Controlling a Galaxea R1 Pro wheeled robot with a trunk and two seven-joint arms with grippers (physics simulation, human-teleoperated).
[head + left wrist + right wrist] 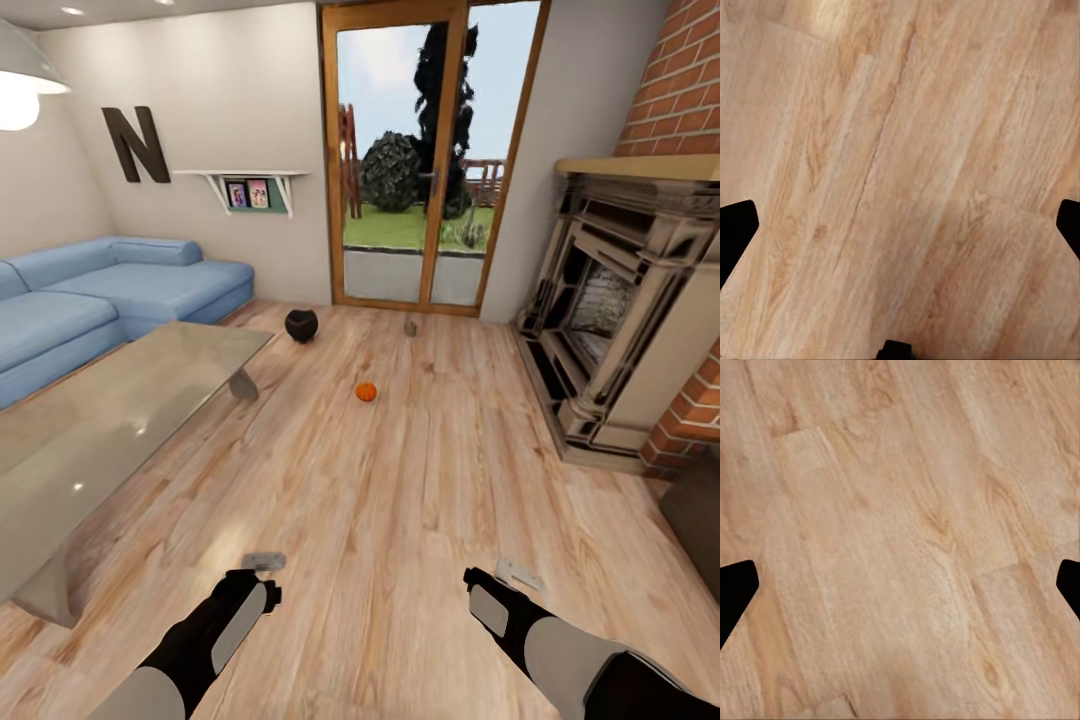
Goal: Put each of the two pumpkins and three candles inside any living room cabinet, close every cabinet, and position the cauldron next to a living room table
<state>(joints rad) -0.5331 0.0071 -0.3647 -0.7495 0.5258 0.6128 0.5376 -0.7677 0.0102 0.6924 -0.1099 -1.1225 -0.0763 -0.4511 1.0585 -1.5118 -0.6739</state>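
Ahead on the floor, the pumpkin (pixel 366 392) lies well beyond both empty, spread claws (left (pixel 900 225), right (pixel 900 585)), about midway between the arms.

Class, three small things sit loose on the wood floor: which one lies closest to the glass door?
The small grey candle, just in front of the door. The black cauldron sits further left by the table's far corner, and the orange pumpkin is nearer the robot.
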